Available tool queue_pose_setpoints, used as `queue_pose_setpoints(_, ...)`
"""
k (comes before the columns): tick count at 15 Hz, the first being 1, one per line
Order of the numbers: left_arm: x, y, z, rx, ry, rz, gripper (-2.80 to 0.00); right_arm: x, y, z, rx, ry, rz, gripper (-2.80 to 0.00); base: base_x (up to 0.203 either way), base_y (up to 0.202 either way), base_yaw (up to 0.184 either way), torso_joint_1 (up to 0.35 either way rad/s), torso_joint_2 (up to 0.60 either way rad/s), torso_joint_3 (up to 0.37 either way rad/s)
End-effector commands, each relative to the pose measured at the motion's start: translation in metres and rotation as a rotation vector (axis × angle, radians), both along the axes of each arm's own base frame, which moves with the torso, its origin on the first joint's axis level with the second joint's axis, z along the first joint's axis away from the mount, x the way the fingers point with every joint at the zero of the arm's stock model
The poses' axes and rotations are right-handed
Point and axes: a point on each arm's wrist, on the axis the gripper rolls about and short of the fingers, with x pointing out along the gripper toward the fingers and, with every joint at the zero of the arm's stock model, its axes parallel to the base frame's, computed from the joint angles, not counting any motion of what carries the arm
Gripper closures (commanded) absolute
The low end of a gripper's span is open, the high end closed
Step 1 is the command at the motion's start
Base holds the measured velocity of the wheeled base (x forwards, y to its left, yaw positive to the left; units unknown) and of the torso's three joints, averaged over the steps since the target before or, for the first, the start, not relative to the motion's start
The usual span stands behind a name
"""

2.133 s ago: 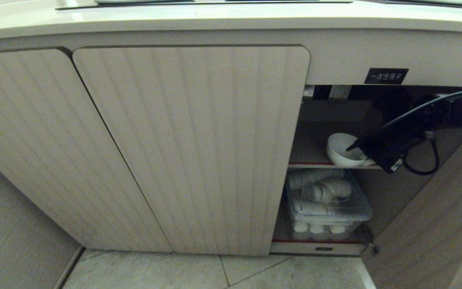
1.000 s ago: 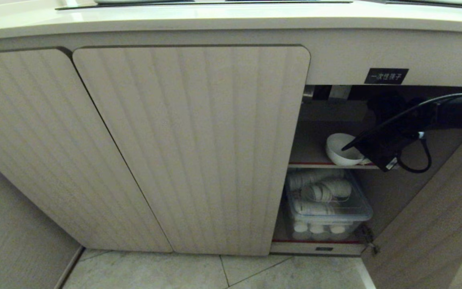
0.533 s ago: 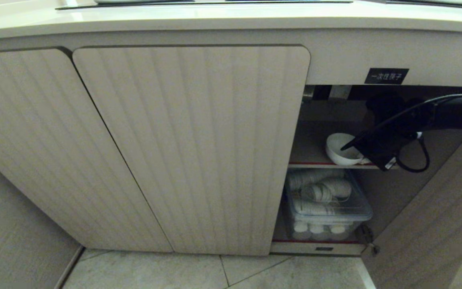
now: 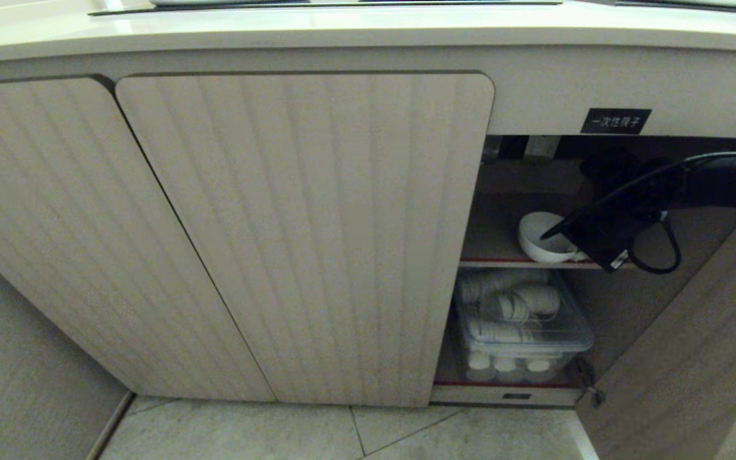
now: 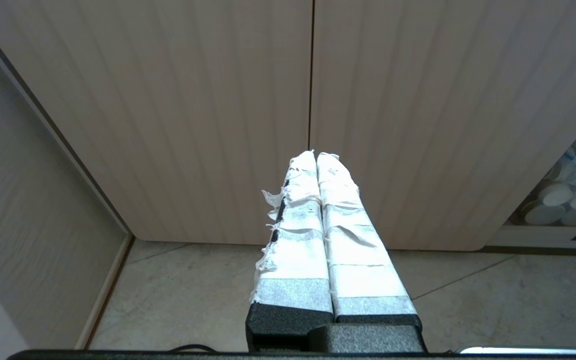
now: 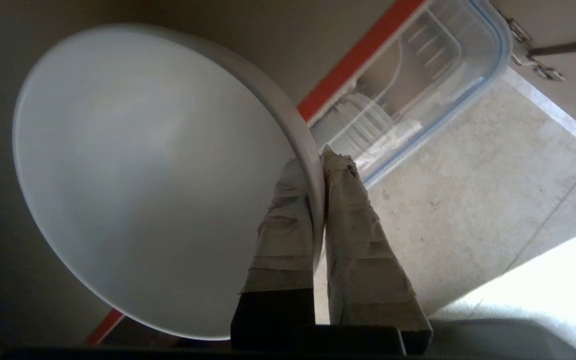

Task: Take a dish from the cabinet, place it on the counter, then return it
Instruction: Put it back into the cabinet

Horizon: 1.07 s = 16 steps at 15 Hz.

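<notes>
The dish (image 6: 143, 175), glossy, stiff ceramic and likely slippery and breakable, is being pinched at its thin rim by the right gripper (image 6: 320, 162) fingers (image 6: 353, 235), while the left gripper (image 5: 316, 156) is hanging closed and empty.

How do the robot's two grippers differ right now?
The right gripper is inside the cabinet, pinching the rim of the white bowl at the upper shelf; the left gripper hangs outside, facing the closed doors, holding nothing. One finger of the right sits inside the bowl; the left's fingers press together. Both are shut and wrapped in white tape.
</notes>
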Motion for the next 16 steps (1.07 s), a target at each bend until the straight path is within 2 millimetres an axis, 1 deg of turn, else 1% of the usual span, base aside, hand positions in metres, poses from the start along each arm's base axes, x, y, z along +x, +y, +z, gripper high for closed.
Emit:
queue_pose_setpoints(1, 0.0, 0.0, 0.0001, 0.0, 0.0, -0.001, 0.0, 0.0023, 0.0002, 0.0004, 0.003, -0.006, -0.004, 0.0, 0.0, 0.0, 0.0, 0.0, 0.0, 0.0)
queue_pose_setpoints(15, 0.0, 0.0, -0.0001, 0.0, 0.0, 0.0, 0.0, 0.0084, 0.0004, -0.0072, -0.023, -0.004, -0.026, 0.0, 0.0, 0.0, 0.0, 0.0, 0.0, 0.0)
queue_pose_setpoints(16, 0.0, 0.0, 0.0002, 0.0, -0.001, -0.001, 0.0, 0.0094, 0.0008, -0.0054, -0.023, -0.012, -0.025, 0.0, 0.0, 0.0, 0.0, 0.0, 0.0, 0.0)
